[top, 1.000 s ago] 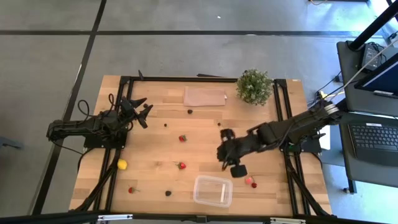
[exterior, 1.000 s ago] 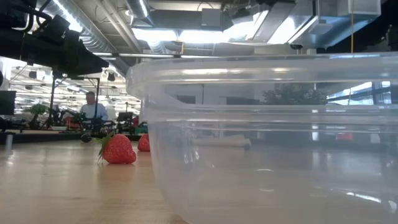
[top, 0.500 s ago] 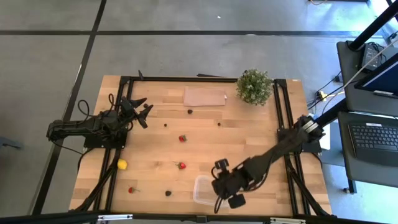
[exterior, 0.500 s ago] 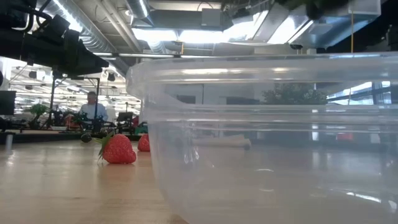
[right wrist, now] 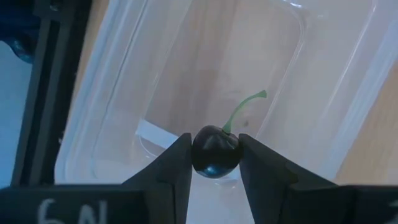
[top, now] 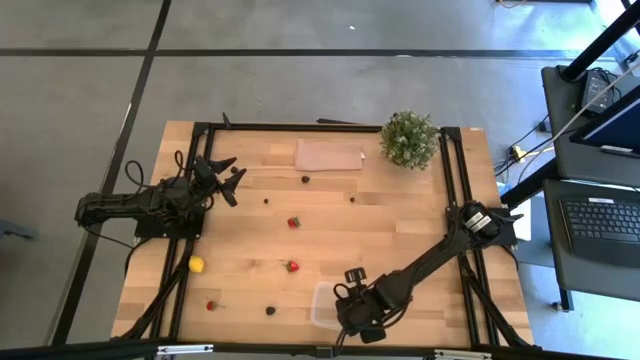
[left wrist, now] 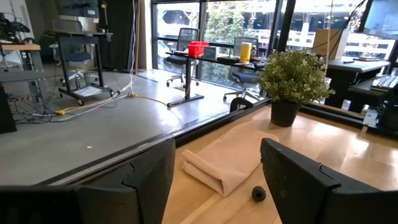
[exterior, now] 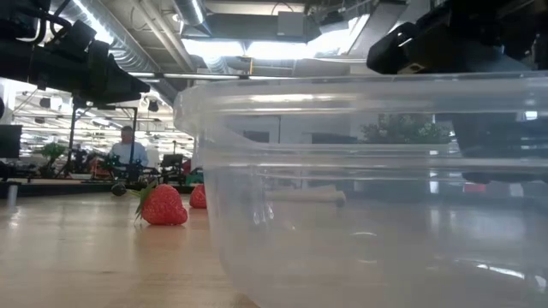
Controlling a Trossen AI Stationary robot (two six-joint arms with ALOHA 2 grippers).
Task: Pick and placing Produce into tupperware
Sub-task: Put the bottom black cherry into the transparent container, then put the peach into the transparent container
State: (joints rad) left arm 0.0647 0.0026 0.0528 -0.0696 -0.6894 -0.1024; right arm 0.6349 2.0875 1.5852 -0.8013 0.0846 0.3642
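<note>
**Cherry held over the tub**

Cherry (right wrist: 216, 151), dark with a curved green stem, sits pinched between the two fingers of your right gripper (right wrist: 214, 163), whose jaws stand narrow and closed on it. Your right gripper (top: 362, 315) hangs over the clear plastic tub (top: 322, 305) at the near edge of the table (top: 330, 225), and the wrist view looks straight down into the tub (right wrist: 168, 81), where you see only its bare bottom. From table height the tub wall (exterior: 360, 197) fills most of the picture, with the dark arm above its rim.

Your left gripper (top: 228, 178) waits at the far left of the table, jaws wide apart and holding nothing.

Loose fruit lies spread across the wood: a lemon (top: 197, 264) near the left edge, strawberries (top: 293, 222) mid-table, and a dark berry (top: 305, 180) just beside the folded tan cloth (top: 329, 155). A potted plant (top: 408, 139) stands at the far side.
</note>
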